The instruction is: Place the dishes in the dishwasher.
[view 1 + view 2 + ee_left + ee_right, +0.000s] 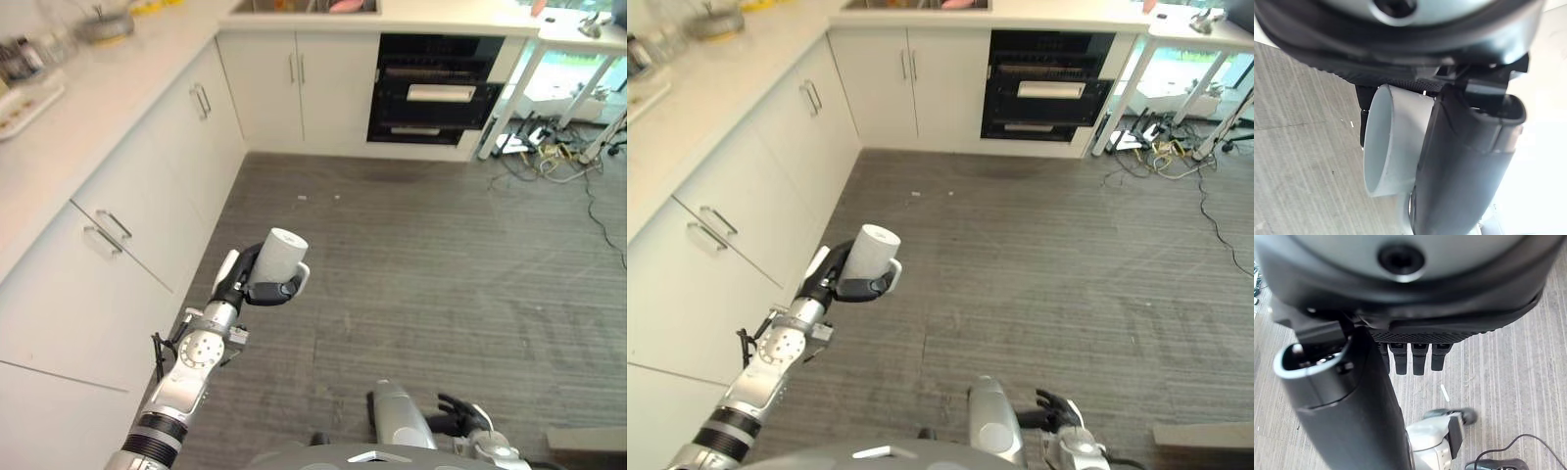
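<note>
The left hand (253, 284) is gripping a pale cup (275, 255) above the floor, the right hand (1413, 357) hanging relaxed and empty. The open dishwasher (434, 93) is waiting well apart; jolts while walking could loosen the cup.

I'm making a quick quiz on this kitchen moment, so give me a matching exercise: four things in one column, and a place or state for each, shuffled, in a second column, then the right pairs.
Things:
1. white cup
2. right hand
3. dishwasher
4. left hand

Places or states:
A. built in under the far counter, partly open
B. low near the robot, above the floor, holding nothing
C. held above the floor
D. curled round the cup, beside the white drawers

Pairs: 1-C, 2-B, 3-A, 4-D
</note>
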Motion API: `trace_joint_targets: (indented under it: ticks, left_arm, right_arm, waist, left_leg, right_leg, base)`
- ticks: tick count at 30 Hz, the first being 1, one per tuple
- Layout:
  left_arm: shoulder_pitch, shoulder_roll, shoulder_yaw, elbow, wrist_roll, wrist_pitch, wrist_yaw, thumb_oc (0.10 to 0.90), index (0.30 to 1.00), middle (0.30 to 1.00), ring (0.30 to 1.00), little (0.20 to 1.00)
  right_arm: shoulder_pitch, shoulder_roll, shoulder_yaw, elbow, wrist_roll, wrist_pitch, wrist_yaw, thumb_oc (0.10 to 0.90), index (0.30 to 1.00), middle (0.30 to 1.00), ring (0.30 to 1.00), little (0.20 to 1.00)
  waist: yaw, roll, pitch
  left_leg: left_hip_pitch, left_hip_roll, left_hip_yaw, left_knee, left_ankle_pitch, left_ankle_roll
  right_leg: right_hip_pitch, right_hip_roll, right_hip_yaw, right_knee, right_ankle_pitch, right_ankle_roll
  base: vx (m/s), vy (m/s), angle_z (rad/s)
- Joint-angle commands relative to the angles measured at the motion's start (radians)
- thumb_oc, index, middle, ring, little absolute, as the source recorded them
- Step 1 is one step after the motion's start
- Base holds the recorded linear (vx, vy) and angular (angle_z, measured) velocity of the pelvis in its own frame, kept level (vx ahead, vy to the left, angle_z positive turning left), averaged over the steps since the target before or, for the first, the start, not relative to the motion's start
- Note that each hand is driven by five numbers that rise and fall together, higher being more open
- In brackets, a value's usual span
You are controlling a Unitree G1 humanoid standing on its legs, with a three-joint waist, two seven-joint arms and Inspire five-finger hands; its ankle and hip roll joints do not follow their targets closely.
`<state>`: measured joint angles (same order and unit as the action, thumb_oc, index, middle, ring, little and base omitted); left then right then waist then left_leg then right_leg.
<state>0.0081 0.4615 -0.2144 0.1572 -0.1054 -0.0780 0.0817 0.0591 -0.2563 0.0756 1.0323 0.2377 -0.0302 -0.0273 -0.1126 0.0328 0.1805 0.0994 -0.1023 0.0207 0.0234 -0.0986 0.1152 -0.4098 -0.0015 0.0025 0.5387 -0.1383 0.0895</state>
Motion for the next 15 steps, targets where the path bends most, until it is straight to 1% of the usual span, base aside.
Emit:
trace_joint_targets:
  ticks: [1, 2, 5, 6, 7, 8, 9, 10, 11, 12, 13, 14, 15]
  left_arm:
    - [-0.098, 0.016, 0.035, -0.098, 0.020, -0.092, 0.015, 0.400, 0.300, 0.300, 0.300, 0.300]
    - [-0.103, 0.011, 0.032, -0.092, 0.025, -0.093, 0.019, 0.400, 0.300, 0.300, 0.300, 0.300]
    - [-0.103, 0.011, 0.032, -0.092, 0.025, -0.093, 0.019, 0.400, 0.300, 0.300, 0.300, 0.300]
    - [-0.103, 0.011, 0.032, -0.092, 0.025, -0.093, 0.019, 0.400, 0.300, 0.300, 0.300, 0.300]
    - [-0.103, 0.000, 0.033, -0.085, 0.040, -0.095, 0.021, 0.400, 0.300, 0.300, 0.300, 0.300]
    - [-0.073, -0.025, 0.028, -0.091, 0.033, -0.096, 0.008, 0.400, 0.300, 0.300, 0.300, 0.300]
    - [-0.073, -0.025, 0.028, -0.091, 0.033, -0.096, 0.008, 0.400, 0.300, 0.300, 0.300, 0.300]
    - [-0.060, -0.031, 0.023, -0.091, 0.036, -0.105, 0.005, 0.400, 0.300, 0.300, 0.300, 0.300]
    - [-0.063, -0.034, 0.018, -0.087, 0.023, -0.107, 0.008, 0.400, 0.300, 0.300, 0.300, 0.300]
    - [-0.063, -0.031, 0.014, -0.091, 0.014, -0.102, 0.003, 0.400, 0.300, 0.300, 0.300, 0.300]
    - [-0.056, -0.019, 0.025, -0.097, 0.010, -0.097, 0.004, 0.400, 0.300, 0.300, 0.300, 0.300]
    - [-0.057, -0.018, 0.025, -0.098, 0.010, -0.096, 0.004, 0.400, 0.300, 0.300, 0.300, 0.300]
    - [-0.050, -0.010, 0.032, -0.104, 0.006, -0.098, 0.007, 0.400, 0.300, 0.300, 0.300, 0.300]
  right_arm:
    - [-0.044, -0.005, 0.021, 0.046, 0.024, -0.052, -0.021, 0.800, 0.900, 0.900, 0.900, 0.900]
    - [-0.038, -0.006, 0.022, 0.041, 0.021, -0.054, -0.022, 0.800, 0.900, 0.900, 0.900, 0.900]
    - [-0.038, -0.007, 0.022, 0.040, 0.021, -0.054, -0.022, 0.800, 0.900, 0.900, 0.900, 0.900]
    - [-0.038, -0.007, 0.022, 0.040, 0.021, -0.054, -0.022, 0.800, 0.900, 0.900, 0.900, 0.900]
    - [-0.004, -0.006, 0.016, 0.029, -0.001, -0.054, -0.022, 0.800, 0.900, 0.900, 0.900, 0.900]
    - [0.038, -0.012, 0.013, 0.048, 0.011, -0.055, -0.017, 0.800, 0.900, 0.900, 0.900, 0.900]
    - [0.038, -0.012, 0.013, 0.048, 0.011, -0.055, -0.017, 0.800, 0.900, 0.900, 0.900, 0.900]
    - [0.047, -0.032, -0.002, 0.056, 0.017, -0.049, -0.011, 0.800, 0.900, 0.900, 0.900, 0.900]
    - [0.041, -0.047, -0.001, 0.060, 0.025, -0.051, -0.010, 0.800, 0.900, 0.900, 0.900, 0.900]
    - [0.032, -0.053, -0.005, 0.068, 0.032, -0.045, -0.010, 0.800, 0.900, 0.900, 0.900, 0.900]
    - [0.019, -0.072, -0.006, 0.070, 0.033, -0.044, -0.016, 0.800, 0.900, 0.900, 0.900, 0.900]
    - [0.017, -0.071, -0.006, 0.070, 0.033, -0.044, -0.016, 0.800, 0.900, 0.900, 0.900, 0.900]
    - [0.009, -0.087, -0.001, 0.046, 0.033, -0.050, -0.020, 0.800, 0.900, 0.900, 0.900, 0.900]
  waist:
    - [-0.053, -0.028, -0.002]
    - [-0.062, -0.037, -0.005]
    - [-0.063, -0.035, -0.003]
    - [-0.063, -0.035, -0.003]
    - [-0.069, -0.068, -0.047]
    - [-0.093, -0.053, -0.099]
    - [-0.093, -0.053, -0.099]
    - [-0.117, -0.023, -0.118]
    - [-0.125, 0.004, -0.119]
    - [-0.122, 0.003, -0.113]
    - [-0.107, 0.000, -0.090]
    - [-0.110, -0.004, -0.094]
    - [-0.093, -0.009, -0.075]
  left_leg:
    - [0.109, 0.018, -0.031, -0.104, -0.045, -0.106]
    - [0.131, 0.010, -0.037, -0.106, -0.063, -0.109]
    - [0.133, 0.012, -0.039, -0.106, -0.064, -0.110]
    - [0.133, 0.012, -0.039, -0.106, -0.064, -0.110]
    - [0.206, -0.005, -0.025, -0.084, -0.129, -0.123]
    - [0.229, 0.023, -0.030, 0.033, -0.132, -0.151]
    - [0.229, 0.023, -0.030, 0.033, -0.132, -0.151]
    - [0.214, 0.048, -0.050, 0.157, -0.074, -0.197]
    - [0.196, 0.070, -0.054, 0.260, 0.027, -0.248]
    - [0.129, 0.074, -0.039, 0.399, 0.108, -0.272]
    - [0.043, 0.066, -0.042, 0.590, 0.183, -0.290]
    - [0.029, 0.060, -0.044, 0.597, 0.186, -0.289]
    - [-0.016, 0.048, -0.051, 0.749, 0.225, -0.289]
  right_leg:
    - [0.109, 0.026, -0.077, -0.369, 0.162, 0.049]
    - [0.100, 0.044, -0.116, -0.439, 0.180, 0.057]
    - [0.105, 0.045, -0.117, -0.442, 0.181, 0.057]
    - [0.105, 0.045, -0.117, -0.442, 0.181, 0.057]
    - [0.094, 0.034, -0.331, -0.540, 0.216, 0.054]
    - [0.186, 0.060, -0.299, -0.562, 0.210, -0.004]
    - [0.186, 0.060, -0.299, -0.562, 0.210, -0.004]
    - [0.204, 0.059, -0.228, -0.537, 0.214, -0.024]
    - [0.215, 0.068, -0.204, -0.509, 0.198, -0.046]
    - [0.232, 0.052, -0.186, -0.492, 0.179, -0.059]
    - [0.271, 0.047, -0.158, -0.476, 0.150, -0.083]
    - [0.262, 0.041, -0.160, -0.475, 0.153, -0.082]
    - [0.296, 0.050, -0.121, -0.460, 0.135, -0.100]
  base:
    - [0.39, -0.035, 0.29]
    - [0.27, -0.023, 0.50]
    - [0.05, -0.005, 0.30]
    - [0.66, -0.166, 0.38]
    - [1.28, -0.371, 0.29]
    - [1.28, -0.371, 0.06]
    - [1.01, -0.323, 0.09]
    - [0.60, -0.186, 0.09]
    - [0.70, -0.236, 0.22]
    - [0.47, -0.185, 0.37]
    - [0.24, -0.118, 0.52]
    - [0.33, -0.155, 0.11]
    - [0.47, -0.255, -0.39]
